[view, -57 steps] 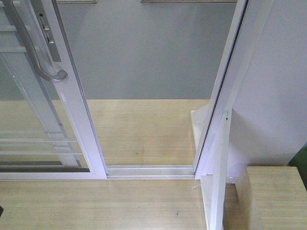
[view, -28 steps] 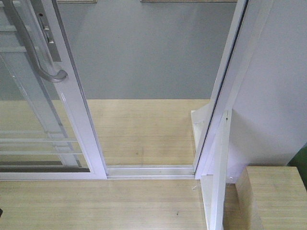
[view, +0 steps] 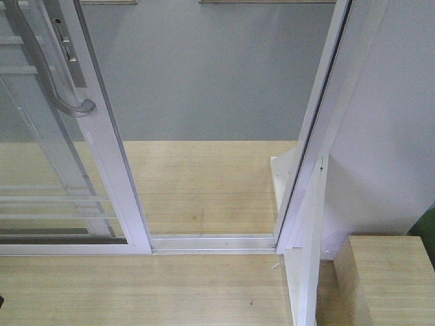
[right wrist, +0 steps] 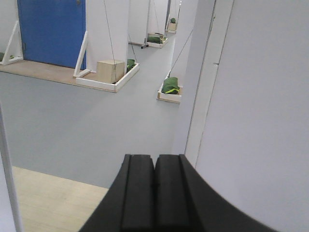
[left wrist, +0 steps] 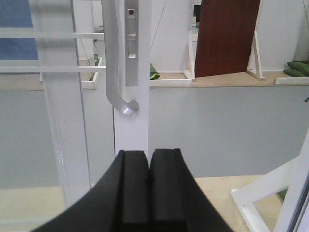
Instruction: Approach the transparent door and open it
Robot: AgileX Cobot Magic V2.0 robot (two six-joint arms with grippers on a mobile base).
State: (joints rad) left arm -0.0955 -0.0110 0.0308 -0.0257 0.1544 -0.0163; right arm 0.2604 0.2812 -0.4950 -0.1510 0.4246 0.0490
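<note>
In the front view the white-framed sliding transparent door (view: 102, 149) stands at frame left, already slid aside; in the left wrist view the closed left gripper (left wrist: 148, 157) hangs below its curved grey handle (left wrist: 116, 67), risking a bump, while the right gripper (right wrist: 154, 164) is closed, empty.

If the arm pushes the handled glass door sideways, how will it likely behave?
The transparent door sits in a floor track, so it would probably slide rather than swing or tip. Its tall white frame suggests stiffness. The curved grey handle looks smooth, possibly slippery. The left gripper is shut, below the handle.
</note>
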